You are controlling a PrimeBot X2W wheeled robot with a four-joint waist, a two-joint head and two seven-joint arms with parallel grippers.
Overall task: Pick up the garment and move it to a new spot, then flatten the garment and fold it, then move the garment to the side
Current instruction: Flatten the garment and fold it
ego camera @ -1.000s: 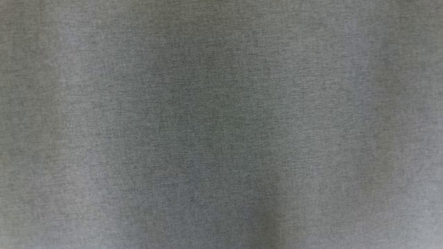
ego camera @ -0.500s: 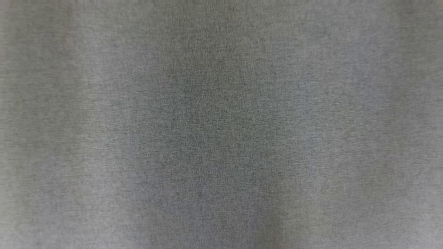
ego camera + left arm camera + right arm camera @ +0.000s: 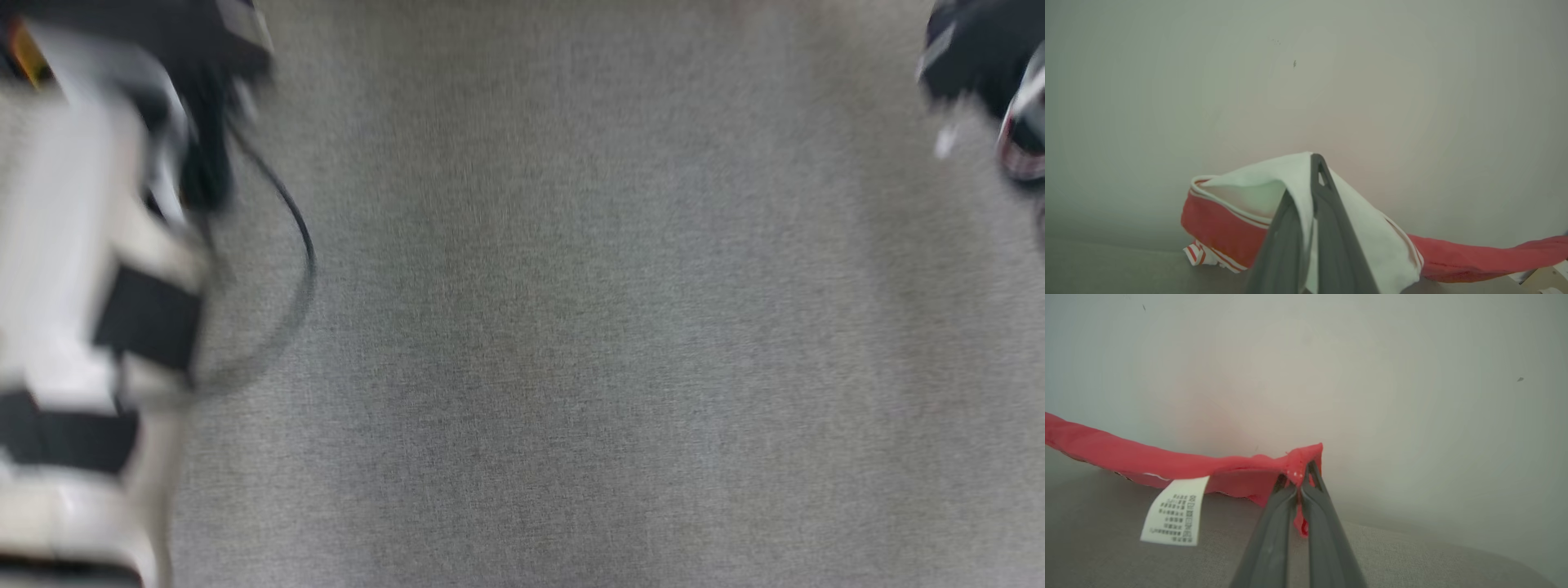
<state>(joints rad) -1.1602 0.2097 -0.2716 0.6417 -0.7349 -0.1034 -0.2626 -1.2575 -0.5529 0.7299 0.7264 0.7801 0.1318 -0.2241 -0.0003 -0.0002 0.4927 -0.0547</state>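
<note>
We see the garment (image 3: 1220, 228), red with a white panel and red-and-white striped trim, bunched and stretched into a sagging band. In the left wrist view it trails toward 3 o'clock. Its white care label (image 3: 1173, 510) dangles.

Blurry L forearm (image 3: 73, 245); garment (image 3: 1474, 261) edge-cut.

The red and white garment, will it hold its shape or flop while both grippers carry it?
Probably floppy: the garment drapes over the left gripper and sags toward the right gripper. Likely light, since thin pinched edges seem to hold it.
</note>
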